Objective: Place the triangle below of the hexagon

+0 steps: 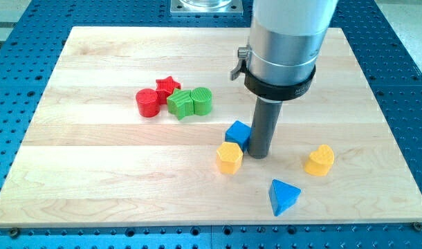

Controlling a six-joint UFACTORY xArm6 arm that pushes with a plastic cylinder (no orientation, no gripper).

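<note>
Tip point(258, 155) of tool, a jawless rod, beside blue cube point(237, 133) and yellow hexagon point(229, 157), cube partly hidden.

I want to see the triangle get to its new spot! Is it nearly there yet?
Not done yet. The blue triangle sits toward the view's bottom right of the yellow hexagon, apart from it, not straight below. Right now my tip rests just right of the hexagon and beside the blue cube, not touching the triangle. Left to do: get behind the triangle and push it toward the view's left until it lies under the hexagon.
</note>
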